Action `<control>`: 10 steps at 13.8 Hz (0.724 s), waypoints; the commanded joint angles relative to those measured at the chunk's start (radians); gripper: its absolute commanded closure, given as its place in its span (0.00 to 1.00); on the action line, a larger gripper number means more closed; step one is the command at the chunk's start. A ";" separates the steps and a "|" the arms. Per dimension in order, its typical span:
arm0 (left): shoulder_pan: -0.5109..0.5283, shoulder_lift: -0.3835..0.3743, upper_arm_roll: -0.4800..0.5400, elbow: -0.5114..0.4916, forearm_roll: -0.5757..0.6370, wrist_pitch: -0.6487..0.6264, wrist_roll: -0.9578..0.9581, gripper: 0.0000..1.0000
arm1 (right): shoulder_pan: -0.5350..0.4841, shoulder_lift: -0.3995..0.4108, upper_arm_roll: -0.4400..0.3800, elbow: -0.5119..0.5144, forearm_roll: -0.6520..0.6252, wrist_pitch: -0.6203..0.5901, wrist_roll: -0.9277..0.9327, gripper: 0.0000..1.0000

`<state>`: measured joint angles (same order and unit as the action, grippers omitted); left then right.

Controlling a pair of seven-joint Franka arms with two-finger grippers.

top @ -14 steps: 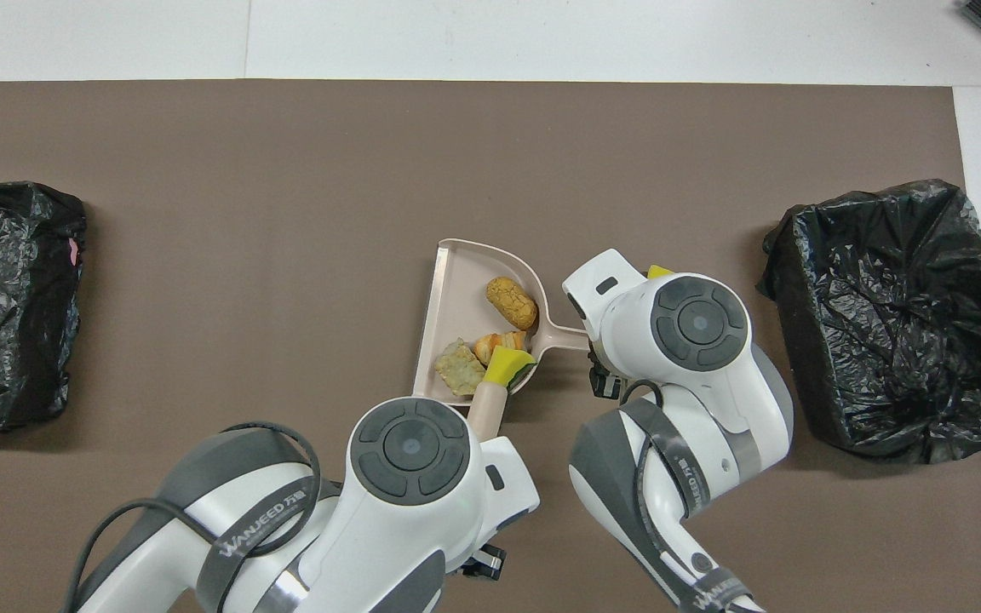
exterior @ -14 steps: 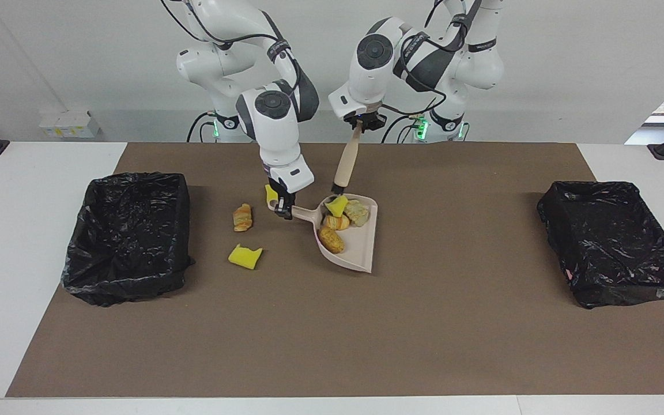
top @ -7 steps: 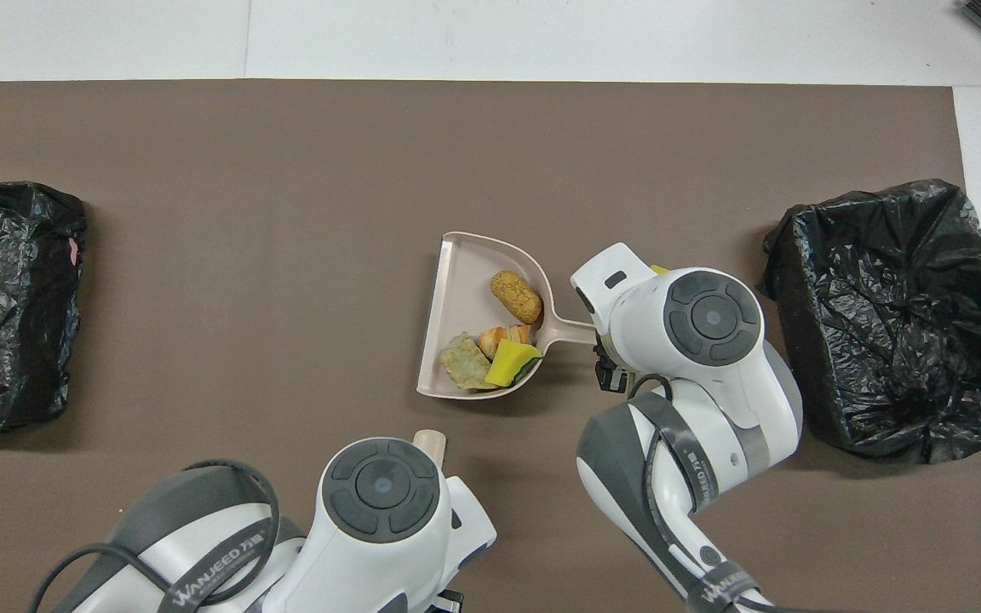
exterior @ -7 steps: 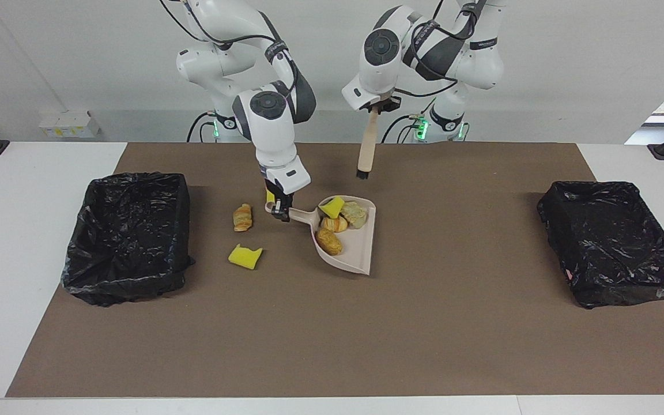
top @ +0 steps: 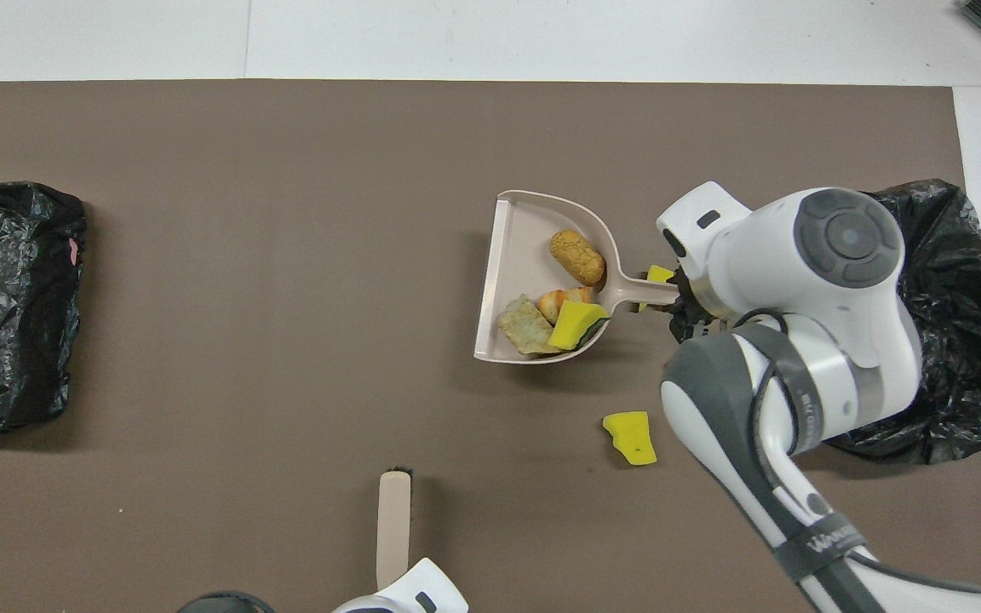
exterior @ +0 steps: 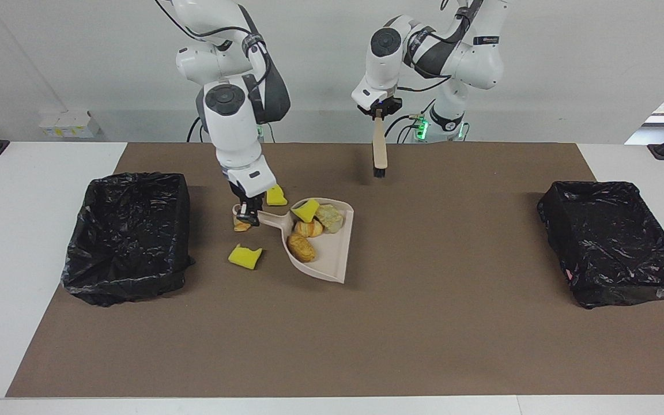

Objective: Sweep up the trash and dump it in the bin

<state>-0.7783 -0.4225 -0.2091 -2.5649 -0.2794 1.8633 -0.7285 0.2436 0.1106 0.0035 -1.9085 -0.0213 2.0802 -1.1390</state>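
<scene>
Four scraps of trash (exterior: 310, 226) ride in the dustpan (exterior: 332, 253), which I've lifted and carried toward the bin (exterior: 127, 236) at the right arm's end; the right gripper's (exterior: 246, 218) fingers pinch its handle. Three scraps stay on the surface (exterior: 424, 334) (a sponge chunk (exterior: 245, 256) near that bin among them). My left gripper (exterior: 379, 113) has pulled back nearer the robots, fingers pressed on the brush (exterior: 378, 151), so dumping comes next.

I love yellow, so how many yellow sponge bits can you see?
3. One yellow sponge chunk lies in the dustpan; a second on the mat, nearer the robots than the dustpan's handle; a third on the mat, farther. The right arm could hide more.
</scene>
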 commanded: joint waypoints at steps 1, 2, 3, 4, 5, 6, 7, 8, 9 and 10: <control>-0.006 -0.035 -0.029 -0.093 -0.014 0.100 -0.035 1.00 | -0.099 -0.008 0.013 0.052 0.023 -0.052 -0.085 1.00; -0.015 -0.032 -0.030 -0.115 -0.014 0.140 -0.040 1.00 | -0.137 -0.008 0.012 0.066 0.023 -0.061 -0.106 1.00; -0.016 -0.021 -0.030 -0.121 -0.014 0.170 -0.041 1.00 | -0.179 -0.006 0.010 0.077 0.023 -0.063 -0.140 1.00; -0.015 -0.006 -0.030 -0.121 -0.014 0.183 -0.042 1.00 | -0.234 -0.002 0.010 0.082 0.023 -0.063 -0.183 1.00; -0.007 0.008 -0.030 -0.121 -0.015 0.203 -0.038 1.00 | -0.294 0.003 0.010 0.085 0.021 -0.061 -0.229 1.00; -0.004 0.016 -0.030 -0.121 -0.017 0.221 -0.034 1.00 | -0.340 0.011 0.010 0.104 0.021 -0.061 -0.266 1.00; 0.005 0.021 -0.029 -0.121 -0.018 0.224 -0.023 1.00 | -0.378 0.024 0.010 0.126 0.023 -0.061 -0.298 1.00; 0.014 0.033 -0.029 -0.120 -0.018 0.226 -0.019 1.00 | -0.424 0.032 0.009 0.147 0.023 -0.058 -0.309 1.00; 0.014 0.060 -0.029 -0.120 -0.018 0.235 -0.019 1.00 | -0.469 0.032 0.010 0.152 0.018 -0.046 -0.308 1.00; 0.016 0.062 -0.029 -0.120 -0.020 0.238 -0.017 0.98 | -0.496 0.032 0.009 0.166 0.012 -0.045 -0.312 1.00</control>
<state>-0.7711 -0.3776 -0.2379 -2.6721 -0.2798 2.0698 -0.7532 -0.2026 0.1276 -0.0008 -1.7892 -0.0211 2.0409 -1.4286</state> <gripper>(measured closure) 0.736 0.683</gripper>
